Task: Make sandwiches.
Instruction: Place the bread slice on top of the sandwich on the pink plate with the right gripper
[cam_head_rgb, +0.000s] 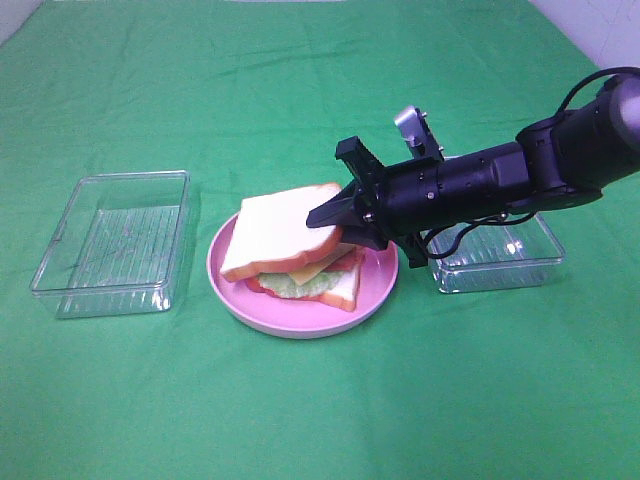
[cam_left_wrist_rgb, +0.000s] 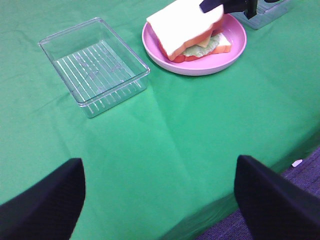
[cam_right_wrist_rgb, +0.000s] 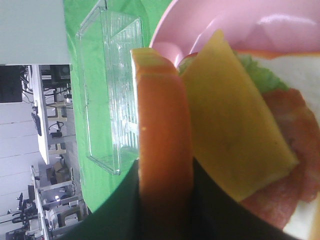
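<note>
Right fingers (cam_head_rgb: 335, 212) grip the top bread slice (cam_head_rgb: 280, 228); left fingers (cam_left_wrist_rgb: 45, 202) spread open

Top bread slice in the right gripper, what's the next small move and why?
Probably lower it a little and open. The right gripper pinches the top bread slice by its crust edge, tilted above the cheese square, bacon and lettuce already stacked on the pink plate.
</note>
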